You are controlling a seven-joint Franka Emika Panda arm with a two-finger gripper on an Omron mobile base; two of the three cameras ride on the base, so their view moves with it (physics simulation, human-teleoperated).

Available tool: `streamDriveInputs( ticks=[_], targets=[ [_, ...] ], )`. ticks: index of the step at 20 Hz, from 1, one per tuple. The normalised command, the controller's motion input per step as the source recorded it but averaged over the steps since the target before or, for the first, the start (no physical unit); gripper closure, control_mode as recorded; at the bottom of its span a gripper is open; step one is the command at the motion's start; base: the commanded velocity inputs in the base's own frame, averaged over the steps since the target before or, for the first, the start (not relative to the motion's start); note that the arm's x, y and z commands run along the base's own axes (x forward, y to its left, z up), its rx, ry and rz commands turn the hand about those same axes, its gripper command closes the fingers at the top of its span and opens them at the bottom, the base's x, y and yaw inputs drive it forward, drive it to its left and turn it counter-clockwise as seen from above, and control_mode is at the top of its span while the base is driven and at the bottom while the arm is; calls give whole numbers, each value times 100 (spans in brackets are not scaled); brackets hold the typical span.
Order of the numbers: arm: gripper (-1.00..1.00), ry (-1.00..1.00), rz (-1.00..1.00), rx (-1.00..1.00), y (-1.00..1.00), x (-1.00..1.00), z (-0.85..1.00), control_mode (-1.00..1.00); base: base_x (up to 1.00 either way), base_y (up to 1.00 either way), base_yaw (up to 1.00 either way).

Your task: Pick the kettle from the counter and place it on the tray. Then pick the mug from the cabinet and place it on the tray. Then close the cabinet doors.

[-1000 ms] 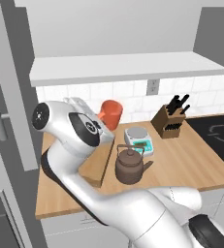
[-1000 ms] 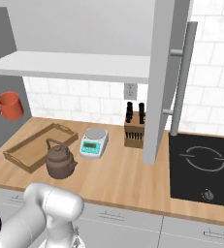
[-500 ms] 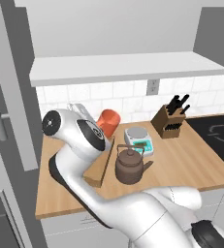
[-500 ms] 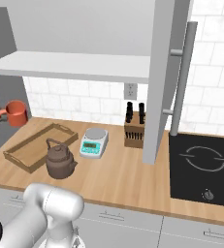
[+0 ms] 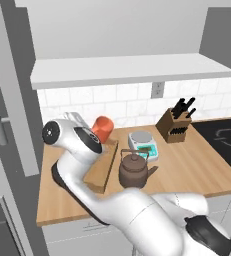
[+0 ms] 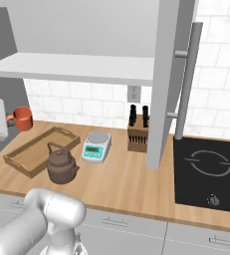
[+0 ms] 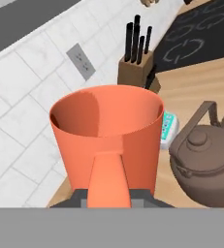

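Note:
My gripper (image 6: pixel 7 120) is shut on the side handle of the orange-red mug (image 6: pixel 23 118), which it holds upright in the air. The mug (image 5: pixel 103 129) hangs above the back left of the wooden tray (image 6: pixel 39 149), not touching it. In the hand view the mug (image 7: pixel 107 131) is close up, its handle between my jaws. The dark brown kettle (image 6: pixel 61 163) stands on the counter (image 6: pixel 121 182) against the tray's right rim; the kettle (image 5: pixel 133 169) is also in front of the mug. The tray (image 5: pixel 102 170) is partly hidden by my arm. Both cabinet doors (image 6: pixel 170 74) stand open.
A white scale (image 6: pixel 96 146) sits right of the tray and a knife block (image 6: pixel 138 137) stands behind it at the tiled wall. A black cooktop (image 6: pixel 208 167) fills the counter's right end. The cabinet's shelf base (image 5: pixel 127 70) hangs overhead.
The mug has come down and moved in toward the tray in my grip, to just above the counter's back left.

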Motion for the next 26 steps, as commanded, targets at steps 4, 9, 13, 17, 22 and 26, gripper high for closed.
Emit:
streamDriveInputs(
  ticks=[4, 9, 13, 17, 22, 26],
  targets=[
    [100, 4, -4, 0, 17, 40, -43, -100, 0, 0, 0],
    [100, 3, -13, 0, 0, 40, -45, -100, 0, 0, 0],
    [100, 3, -13, 0, 0, 39, -51, -100, 0, 0, 0],
    [100, 0, -10, 0, 0, 44, -46, -100, 0, 0, 0],
    [100, 0, -7, 0, 0, 47, -40, -100, 0, 0, 0],
    [100, 4, -2, -2, 0, 42, -28, -100, 0, 0, 0]
  ],
)
